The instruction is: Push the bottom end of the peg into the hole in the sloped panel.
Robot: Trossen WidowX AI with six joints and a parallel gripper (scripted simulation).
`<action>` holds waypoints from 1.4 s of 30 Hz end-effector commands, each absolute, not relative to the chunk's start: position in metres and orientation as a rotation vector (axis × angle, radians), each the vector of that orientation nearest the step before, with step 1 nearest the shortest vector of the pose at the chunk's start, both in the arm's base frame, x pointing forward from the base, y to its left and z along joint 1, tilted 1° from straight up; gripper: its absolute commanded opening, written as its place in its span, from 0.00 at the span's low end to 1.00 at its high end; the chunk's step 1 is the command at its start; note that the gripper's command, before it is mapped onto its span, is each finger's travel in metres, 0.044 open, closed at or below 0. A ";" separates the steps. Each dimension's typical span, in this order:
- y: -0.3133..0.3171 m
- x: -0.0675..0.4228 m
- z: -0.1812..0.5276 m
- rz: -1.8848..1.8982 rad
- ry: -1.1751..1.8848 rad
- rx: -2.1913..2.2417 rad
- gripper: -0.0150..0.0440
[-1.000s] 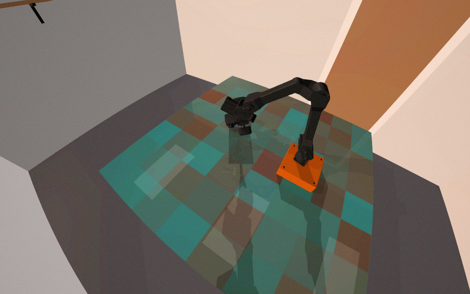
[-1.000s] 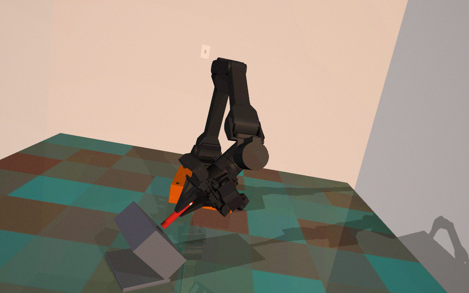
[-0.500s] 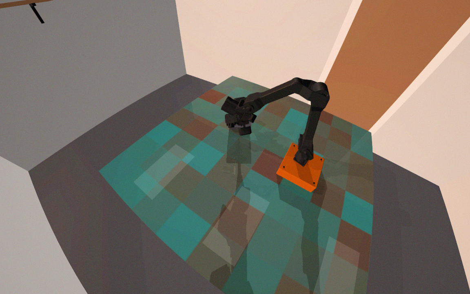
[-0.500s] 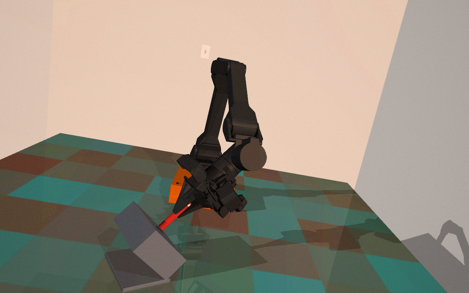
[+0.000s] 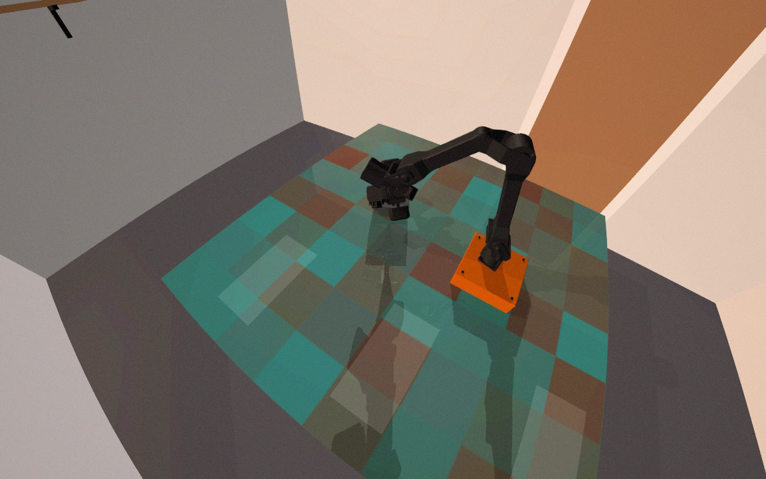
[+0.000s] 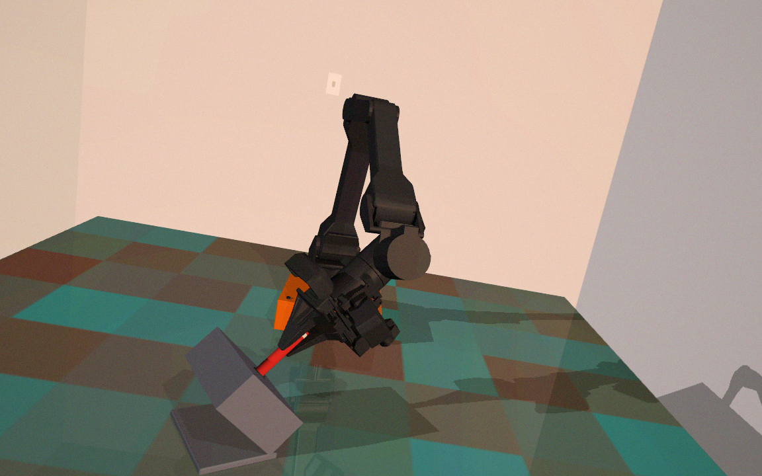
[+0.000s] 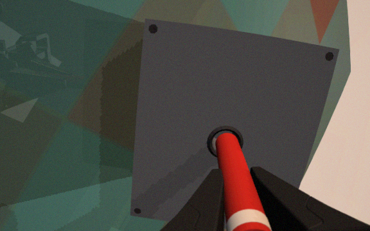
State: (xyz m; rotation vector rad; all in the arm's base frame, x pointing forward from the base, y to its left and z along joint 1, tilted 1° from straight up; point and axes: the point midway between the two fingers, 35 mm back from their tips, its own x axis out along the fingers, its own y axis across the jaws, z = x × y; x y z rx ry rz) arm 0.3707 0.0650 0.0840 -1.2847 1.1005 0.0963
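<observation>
My gripper [image 7: 235, 176] [image 6: 299, 338] [image 5: 389, 209] is shut on the red round peg [image 7: 233, 163] [image 6: 274, 359], with one finger on each side of its shaft. The peg has a white band [image 7: 247, 217] near its upper end, close to the camera. The grey sloped panel [image 7: 223, 77] [image 6: 223, 362] lies straight ahead of the fingers. The peg's lower end sits in the mouth of the round hole [image 7: 211, 138] in the panel's face. In the exterior view the peg slants down from the fingers into the panel. In the top view the arm hides the peg and the panel.
The arm's orange base block [image 5: 484, 285] [image 6: 282, 307] stands behind the panel. The panel rests on a flat grey foot plate [image 6: 194, 435]. The checkered table top [image 5: 290, 369] is bounded by walls at the back and at the sides.
</observation>
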 end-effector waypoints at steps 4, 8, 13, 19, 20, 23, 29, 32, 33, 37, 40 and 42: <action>0.064 0.372 0.081 0.103 1.103 -1.287 0.25; 0.063 0.373 0.080 0.103 1.103 -1.287 0.25; 0.062 0.375 0.079 0.102 1.103 -1.287 0.25; 0.060 0.376 0.077 0.102 1.103 -1.288 0.25; 0.059 0.377 0.077 0.102 1.102 -1.288 0.25; 0.058 0.378 0.076 0.102 1.102 -1.288 0.25; 0.057 0.379 0.074 0.102 1.102 -1.288 0.25; 0.056 0.380 0.072 0.102 1.102 -1.288 0.25; 0.055 0.381 0.072 0.102 1.102 -1.288 0.25; 0.054 0.382 0.071 0.102 1.102 -1.288 0.25; 0.053 0.383 0.069 0.102 1.102 -1.288 0.25; 0.053 0.383 0.069 0.102 1.102 -1.288 0.25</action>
